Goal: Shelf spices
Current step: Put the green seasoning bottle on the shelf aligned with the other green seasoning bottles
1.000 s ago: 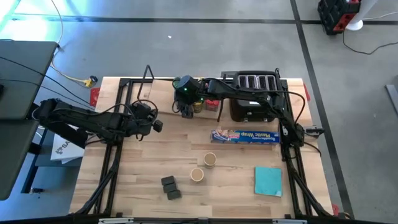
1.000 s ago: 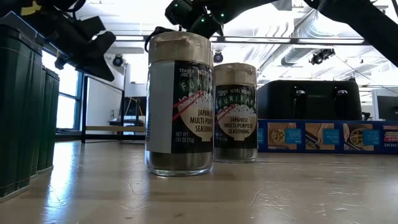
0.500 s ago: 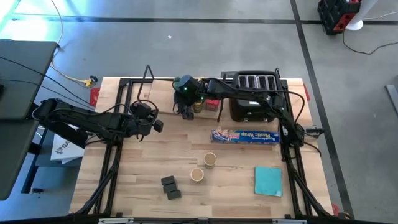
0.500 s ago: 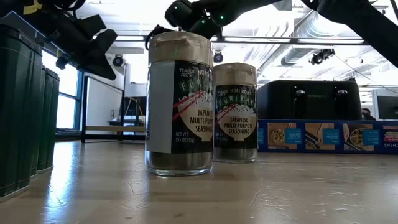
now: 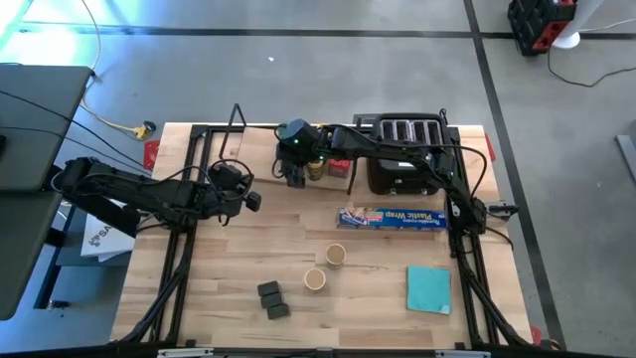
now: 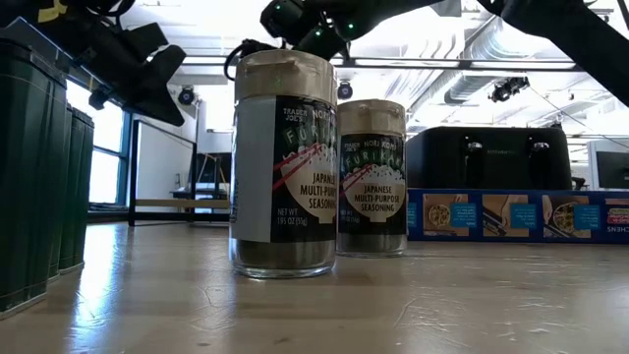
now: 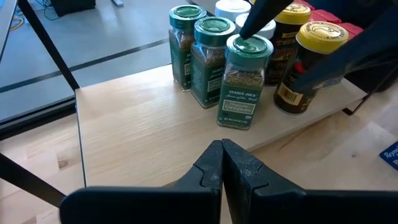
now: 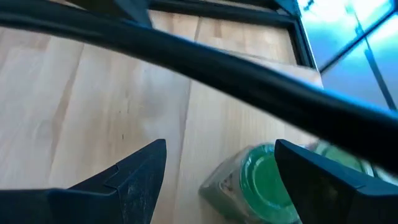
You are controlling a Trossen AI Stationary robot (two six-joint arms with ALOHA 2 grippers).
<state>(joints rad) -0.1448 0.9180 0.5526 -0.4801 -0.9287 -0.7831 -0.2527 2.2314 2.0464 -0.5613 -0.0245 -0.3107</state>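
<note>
The right gripper (image 5: 295, 175) hangs over the shelf (image 7: 155, 134) with fingers spread above a green-lidded jar (image 7: 244, 81), seemingly just set among its neighbours; the left gripper (image 7: 222, 167), fingers pressed together and empty, waits beside the shelf; two tan-lidded jars (image 5: 325, 267) stand well off it, unshelved.

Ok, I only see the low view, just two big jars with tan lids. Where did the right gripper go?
Observer: The right gripper is open at the lid of a green-lidded glass jar on the pale wooden shelf board.
Operator: Is the left gripper holding anything?
Observer: No. The left gripper is shut and empty, in front of that board.
Operator: Are there more jars up there?
Observer: Yes, two more green-lidded jars and yellow-lidded jars stand close by.
</note>
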